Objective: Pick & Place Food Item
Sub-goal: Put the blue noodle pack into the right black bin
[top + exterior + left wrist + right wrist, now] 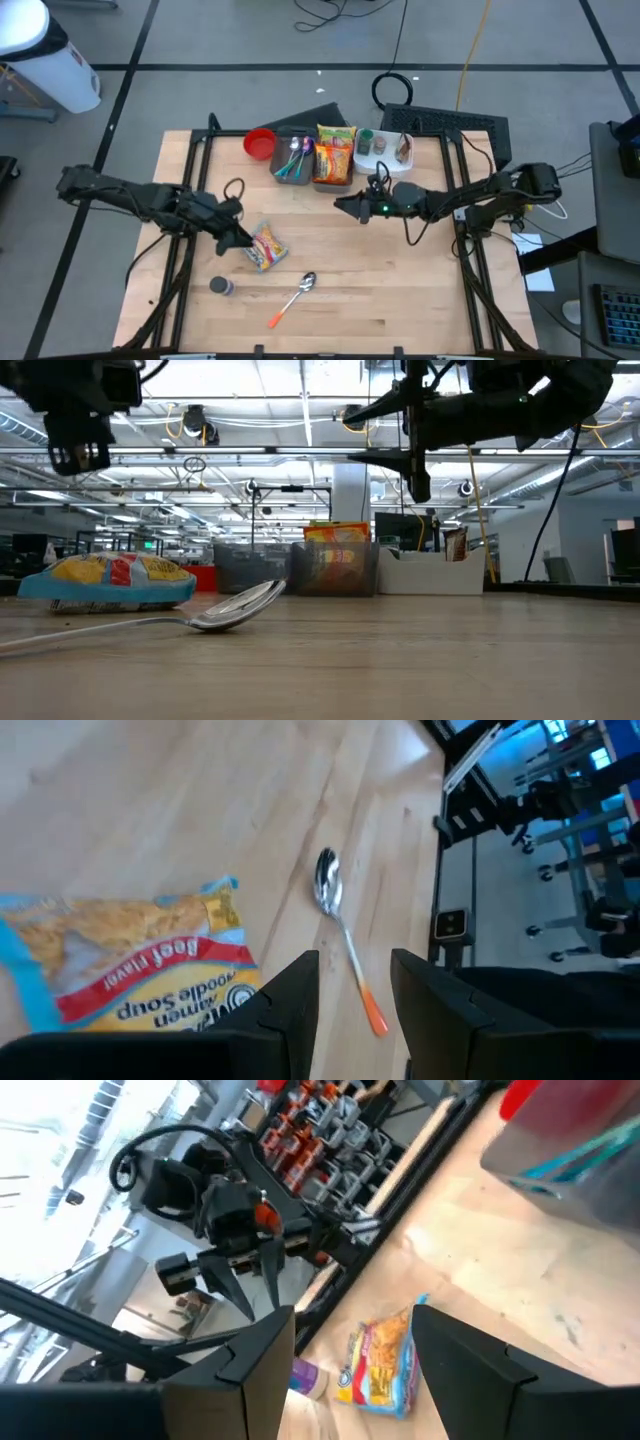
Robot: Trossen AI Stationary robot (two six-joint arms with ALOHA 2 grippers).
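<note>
A beef noodle soup packet (268, 245) lies flat on the wooden table, left of centre; it also shows in the low view (110, 580) and both wrist views (130, 965) (385, 1360). My left gripper (243, 238) hovers open just above and left of the packet, slanting down, with nothing between its fingers (355, 990). My right gripper (343, 205) hangs open in the air over the table's middle, pointing level toward the left arm, and is empty (350, 1370).
A spoon with an orange handle (298, 292) lies near the packet, and a small jar (221, 286) stands left of the spoon. At the far edge are a red bowl (260, 143), a utensil bin (293, 160), a bin of packets (335, 152) and a white tray (385, 150).
</note>
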